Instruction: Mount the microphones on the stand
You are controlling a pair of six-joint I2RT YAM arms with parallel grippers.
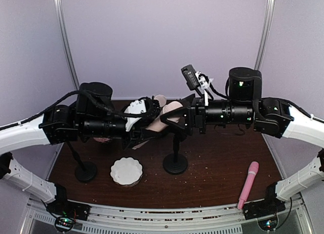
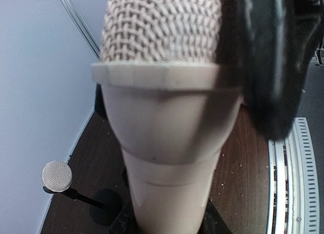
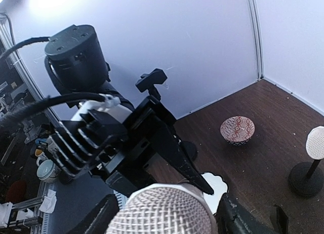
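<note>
Above the central stand (image 1: 175, 164), left end effector (image 1: 154, 123) grips cream microphone (image 2: 172, 138); right end effector (image 1: 177, 118) flanks its head, grip unclear.

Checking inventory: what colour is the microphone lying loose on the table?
The loose microphone is pink, seen best in the top external view.

Lab test booth: white panel walls (image 1: 152, 36), aluminium frame posts (image 1: 66, 41), dark wood tabletop (image 1: 217, 163).

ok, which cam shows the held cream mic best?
Left wrist: the mic fills the frame, with mesh head and body clear. Right wrist shows only the head, at its bottom edge. Top view shows it mid-scene, partly hidden by the grippers.
</note>
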